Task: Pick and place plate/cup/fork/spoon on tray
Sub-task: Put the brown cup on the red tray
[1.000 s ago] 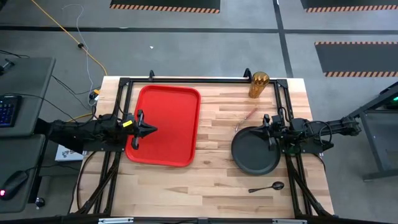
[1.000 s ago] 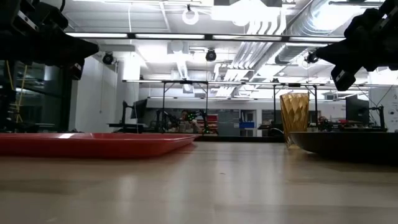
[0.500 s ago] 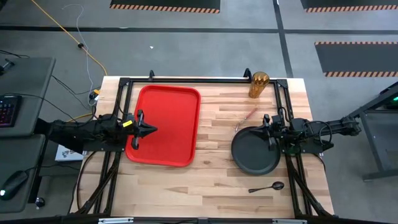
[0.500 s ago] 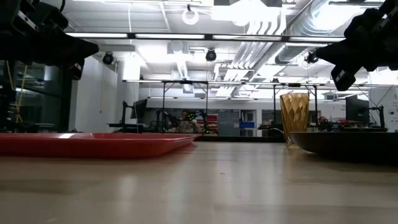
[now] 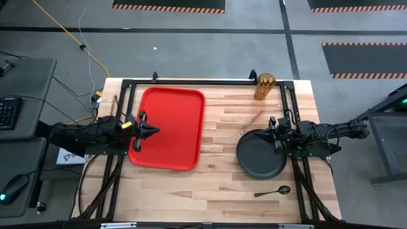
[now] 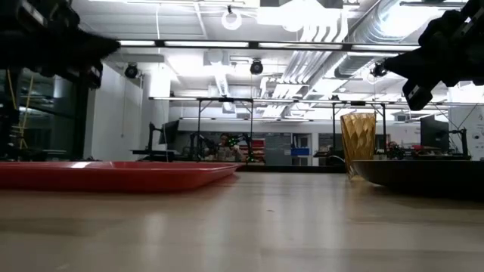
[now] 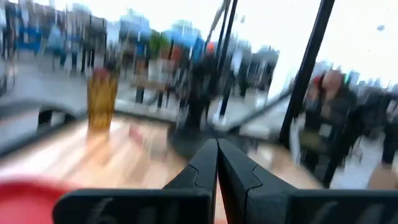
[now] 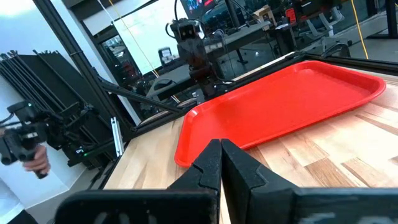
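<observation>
**Bright overhead light, one blurred wrist view**

Ceiling lights [image 6: 231, 19] flare at 12 o'clock in the low view, leaving the near table [image 6: 242, 234] soft. The left wrist view is smeared throughout; the cup [image 7: 101, 102] there is blurred but keeps its upright shape. The high view is evenly lit.

two matte black jointed arms, thin dark cables looped along links. left claw [image 5: 151, 131]: yellow mark near wrist, tapered black fingers. right claw [image 5: 272, 132]: same black, angular wedge-shaped fingers [image 8: 239, 167].

Red tray [image 5: 172, 127], grey-black plate [image 5: 259, 154], amber cup [image 5: 264, 86], pale striped wooden table [image 5: 219, 165].
</observation>
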`<state>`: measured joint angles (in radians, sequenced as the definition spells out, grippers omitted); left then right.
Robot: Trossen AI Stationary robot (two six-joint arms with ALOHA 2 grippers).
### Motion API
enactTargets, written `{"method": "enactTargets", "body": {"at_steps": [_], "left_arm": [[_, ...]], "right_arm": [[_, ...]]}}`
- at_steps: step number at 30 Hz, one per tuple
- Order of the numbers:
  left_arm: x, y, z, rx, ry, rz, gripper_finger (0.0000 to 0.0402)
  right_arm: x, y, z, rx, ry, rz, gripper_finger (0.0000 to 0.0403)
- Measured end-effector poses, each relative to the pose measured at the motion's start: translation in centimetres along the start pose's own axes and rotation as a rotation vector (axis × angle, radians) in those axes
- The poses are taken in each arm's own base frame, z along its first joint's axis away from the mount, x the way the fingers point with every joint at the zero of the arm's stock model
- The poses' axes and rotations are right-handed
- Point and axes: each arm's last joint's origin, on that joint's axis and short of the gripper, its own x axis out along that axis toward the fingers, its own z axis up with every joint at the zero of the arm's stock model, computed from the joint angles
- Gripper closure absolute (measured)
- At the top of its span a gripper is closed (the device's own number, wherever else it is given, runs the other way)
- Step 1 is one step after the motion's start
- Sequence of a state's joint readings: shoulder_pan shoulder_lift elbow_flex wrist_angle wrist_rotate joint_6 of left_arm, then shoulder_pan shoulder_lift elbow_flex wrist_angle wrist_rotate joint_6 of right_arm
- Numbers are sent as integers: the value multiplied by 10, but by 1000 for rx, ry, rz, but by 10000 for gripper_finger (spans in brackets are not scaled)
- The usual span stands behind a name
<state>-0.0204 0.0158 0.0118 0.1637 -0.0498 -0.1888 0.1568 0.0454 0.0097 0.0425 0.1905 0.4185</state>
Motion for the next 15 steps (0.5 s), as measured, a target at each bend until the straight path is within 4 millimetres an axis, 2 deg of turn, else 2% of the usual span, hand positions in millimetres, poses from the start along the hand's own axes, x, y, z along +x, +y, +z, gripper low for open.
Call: {"method": "enactTargets", "body": {"at_steps": [3, 9, 15], "left_arm": [[-1, 0, 14, -20, -160, 51, 398], [-8, 8, 33, -203, -436, 406, 398], [0, 7, 43, -237, -408, 446, 398]], "right_arm": [[0, 0, 0, 0, 0, 0, 402], [0, 0, 0, 0, 0, 0, 402], [0, 0, 0, -22, 0, 0, 402]]}}
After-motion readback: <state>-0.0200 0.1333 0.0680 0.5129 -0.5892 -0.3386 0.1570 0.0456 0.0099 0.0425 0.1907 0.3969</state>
